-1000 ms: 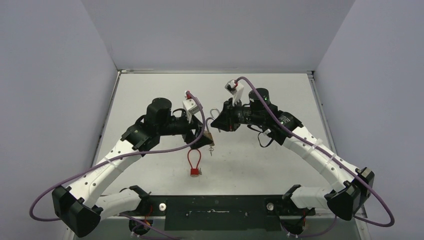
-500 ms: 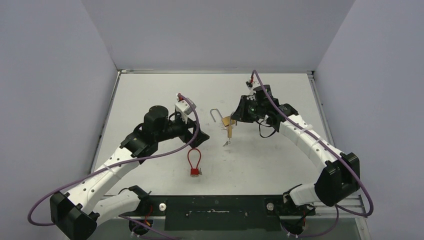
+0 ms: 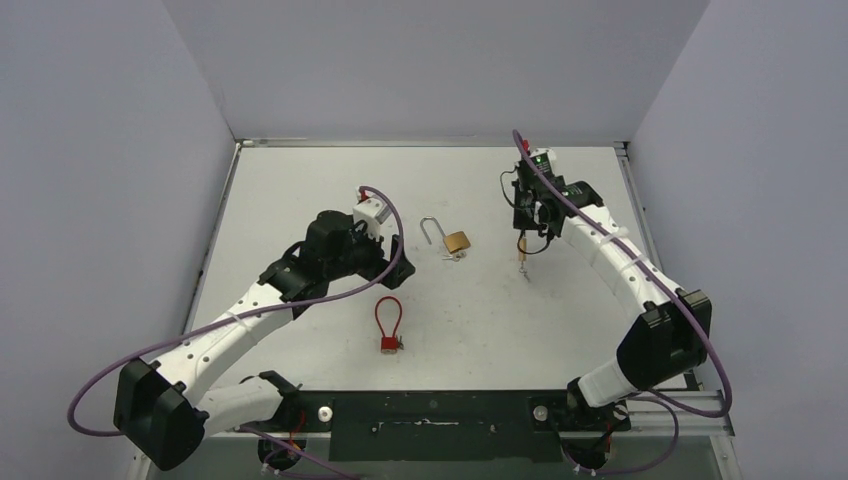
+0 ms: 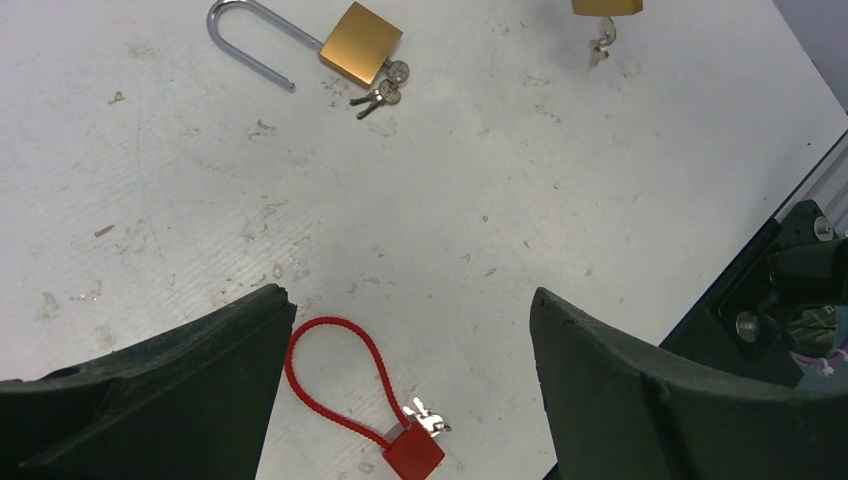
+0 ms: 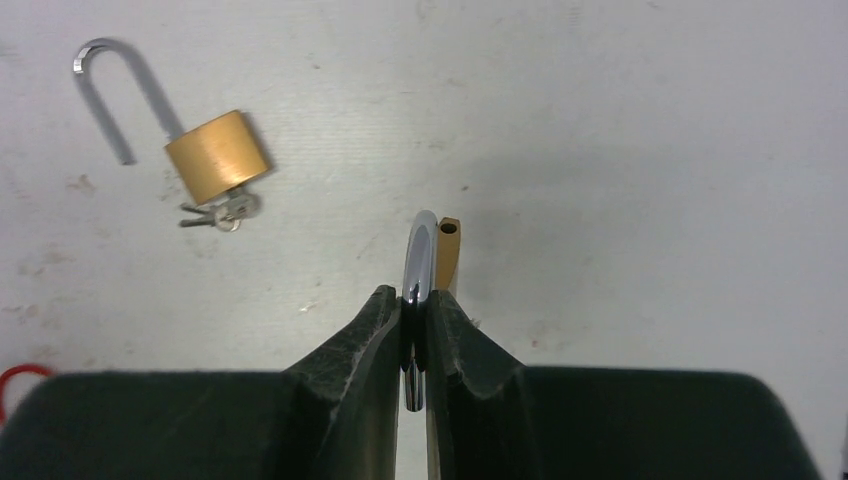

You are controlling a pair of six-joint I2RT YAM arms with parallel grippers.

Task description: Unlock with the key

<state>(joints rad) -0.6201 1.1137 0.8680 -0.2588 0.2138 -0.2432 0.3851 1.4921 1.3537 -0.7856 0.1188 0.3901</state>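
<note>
My right gripper (image 5: 413,300) is shut on the chrome shackle (image 5: 421,250) of a brass padlock (image 5: 449,255), which it holds above the table. That held padlock (image 3: 521,246) hangs at the right of the top view, and its key (image 3: 524,270) dangles below it. The key (image 4: 600,47) also shows at the top of the left wrist view. My left gripper (image 4: 410,300) is open and empty over the table. A second brass padlock (image 3: 456,241) lies in the middle of the table with its shackle (image 4: 250,40) swung open and its keys (image 4: 380,90) at the body.
A red cable lock (image 4: 415,452) with small keys (image 4: 428,415) lies on the table just below the left fingers and shows as the red lock (image 3: 388,325) in the top view. The table's near edge and black base rail (image 3: 430,415) run along the front.
The right arm has carried its held padlock from the middle to the right. The left gripper has opened slightly wider and moved a little to the left.
</note>
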